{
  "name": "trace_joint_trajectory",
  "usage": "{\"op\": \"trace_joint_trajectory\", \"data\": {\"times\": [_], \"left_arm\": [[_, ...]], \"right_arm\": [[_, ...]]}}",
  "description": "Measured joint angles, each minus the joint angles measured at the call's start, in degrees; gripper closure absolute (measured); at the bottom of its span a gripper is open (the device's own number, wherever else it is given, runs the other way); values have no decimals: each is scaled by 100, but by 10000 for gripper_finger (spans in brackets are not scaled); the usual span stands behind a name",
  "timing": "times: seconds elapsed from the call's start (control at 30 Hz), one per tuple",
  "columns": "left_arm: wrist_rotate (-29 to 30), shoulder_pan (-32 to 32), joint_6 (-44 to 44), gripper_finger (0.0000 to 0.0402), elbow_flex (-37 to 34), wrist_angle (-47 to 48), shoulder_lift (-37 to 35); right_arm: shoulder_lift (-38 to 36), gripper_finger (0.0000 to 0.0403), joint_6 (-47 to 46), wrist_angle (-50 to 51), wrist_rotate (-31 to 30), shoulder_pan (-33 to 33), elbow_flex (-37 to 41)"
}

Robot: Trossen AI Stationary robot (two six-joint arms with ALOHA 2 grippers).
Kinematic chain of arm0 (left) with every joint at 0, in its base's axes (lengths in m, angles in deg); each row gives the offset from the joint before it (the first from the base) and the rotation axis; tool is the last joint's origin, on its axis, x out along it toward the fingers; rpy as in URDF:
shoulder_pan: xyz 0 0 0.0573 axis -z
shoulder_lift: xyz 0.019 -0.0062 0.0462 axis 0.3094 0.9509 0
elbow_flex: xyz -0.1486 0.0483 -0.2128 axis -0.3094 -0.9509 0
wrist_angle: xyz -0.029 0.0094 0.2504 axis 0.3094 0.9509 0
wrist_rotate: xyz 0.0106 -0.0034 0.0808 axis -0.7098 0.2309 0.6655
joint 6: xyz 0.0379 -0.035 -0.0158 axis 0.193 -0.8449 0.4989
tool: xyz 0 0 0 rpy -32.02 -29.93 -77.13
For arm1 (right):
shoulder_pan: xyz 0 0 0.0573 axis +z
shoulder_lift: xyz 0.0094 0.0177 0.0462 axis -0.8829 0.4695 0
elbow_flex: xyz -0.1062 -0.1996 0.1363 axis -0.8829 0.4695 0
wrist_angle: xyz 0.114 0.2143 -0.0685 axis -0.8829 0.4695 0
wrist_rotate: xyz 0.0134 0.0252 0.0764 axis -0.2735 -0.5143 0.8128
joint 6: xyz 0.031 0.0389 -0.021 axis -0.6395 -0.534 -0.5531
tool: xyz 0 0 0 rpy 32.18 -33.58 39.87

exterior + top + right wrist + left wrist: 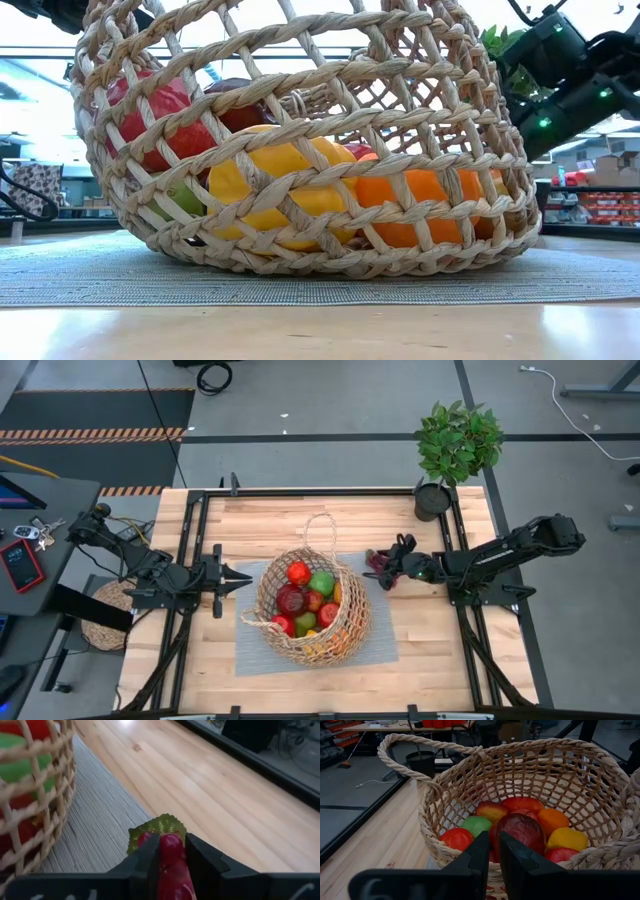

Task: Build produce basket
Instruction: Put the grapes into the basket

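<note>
While clamped, grapes sit inside right end effector.

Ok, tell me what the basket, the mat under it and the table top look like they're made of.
Basket: tan wicker or twisted fibre rope, matte, in an open weave with gaps between strands. Mat: grey woven textile, matte, judging by its fine ribbed lines. Table top: light wood, probably butcher block, with visible plank seams and grain and a slight sheen.

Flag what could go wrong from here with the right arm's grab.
The right gripper is shut on the grape bunch by only a few grapes, so the bunch might tear or drop on lifting. The basket is already heaped with produce; added grapes could roll out. The left gripper sits slightly open beside the basket.
</note>
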Motion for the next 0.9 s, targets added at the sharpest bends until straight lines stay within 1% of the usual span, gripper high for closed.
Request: {"op": "trace_joint_trajectory", "data": {"times": [0.3, 0.47, 0.57, 0.73, 0.9], "left_arm": [[-1, 0, 0, 353, 0, -2, 2], [-2, 0, 0, 353, 0, -1, 2], [-2, 0, 0, 353, 2, -1, 2], [0, -2, 0, 353, 0, -2, 2], [0, -2, 0, 353, 0, -2, 0]], "right_arm": [[-58, 318, 384, -638, -2, 2, -9], [-447, 319, 604, -1094, 9, 108, -9], [-846, 319, 794, -1407, 167, 272, -58], [-1493, 319, 1167, -1425, 320, 684, -466], [-1751, 319, 1551, -1444, 348, 1207, -1010]]}}
